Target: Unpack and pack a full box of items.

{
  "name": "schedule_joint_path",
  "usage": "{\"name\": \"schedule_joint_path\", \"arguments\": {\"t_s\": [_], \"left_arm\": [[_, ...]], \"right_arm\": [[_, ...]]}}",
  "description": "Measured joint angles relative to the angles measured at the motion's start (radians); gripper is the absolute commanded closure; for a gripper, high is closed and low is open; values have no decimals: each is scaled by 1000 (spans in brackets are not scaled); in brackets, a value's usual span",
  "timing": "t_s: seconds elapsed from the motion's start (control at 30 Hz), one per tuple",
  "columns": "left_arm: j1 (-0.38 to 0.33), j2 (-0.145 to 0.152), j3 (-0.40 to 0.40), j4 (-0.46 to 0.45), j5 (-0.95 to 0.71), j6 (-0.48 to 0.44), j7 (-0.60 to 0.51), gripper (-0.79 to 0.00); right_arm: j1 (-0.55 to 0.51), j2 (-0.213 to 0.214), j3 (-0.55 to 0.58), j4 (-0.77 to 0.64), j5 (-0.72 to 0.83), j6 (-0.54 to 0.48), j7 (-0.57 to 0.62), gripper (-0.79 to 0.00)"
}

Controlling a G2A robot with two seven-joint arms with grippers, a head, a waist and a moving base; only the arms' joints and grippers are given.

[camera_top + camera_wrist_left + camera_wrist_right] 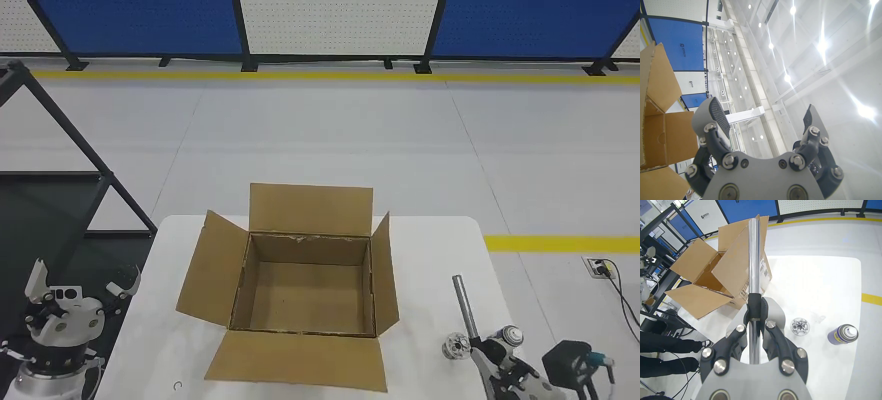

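An open cardboard box (305, 295) stands mid-table with all its flaps spread, and its inside shows bare cardboard. My right gripper (754, 306) is shut on a chrome rod (754, 256) near the table's front right corner, to the right of the box (702, 272). The rod (461, 305) points away from me. My left gripper (80, 285) sits off the table's front left corner, pointing upward. Its fingers (718, 113) are spread wide with nothing between them, and the box (657, 75) is beside it.
A round metal part (800, 326) and an upright purple spray can (843, 334) stand on the white table (819, 279) beside the right gripper. A black metal frame (60, 150) rises left of the table.
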Motion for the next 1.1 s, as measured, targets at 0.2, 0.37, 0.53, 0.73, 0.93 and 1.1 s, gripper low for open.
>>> {"name": "schedule_joint_path", "arguments": {"t_s": [0.2, 0.37, 0.53, 0.73, 0.93, 1.1], "left_arm": [[0, 0, 0, 0, 0, 0, 0, -785], [0, 0, 0, 0, 0, 0, 0, -785], [0, 0, 0, 0, 0, 0, 0, -785], [0, 0, 0, 0, 0, 0, 0, -785], [0, 0, 0, 0, 0, 0, 0, -785], [0, 0, 0, 0, 0, 0, 0, -785]], "right_arm": [[0, 0, 0, 0, 0, 0, 0, 0], [22, 10, -47, 27, -38, 45, 43, 0], [88, 24, -80, 125, -61, 87, 126, 0], [130, 41, -109, 250, -112, 95, 183, 0], [154, 53, -173, 352, -151, 83, 201, 0], [190, 60, -224, 410, -202, 112, 186, 0]]}}
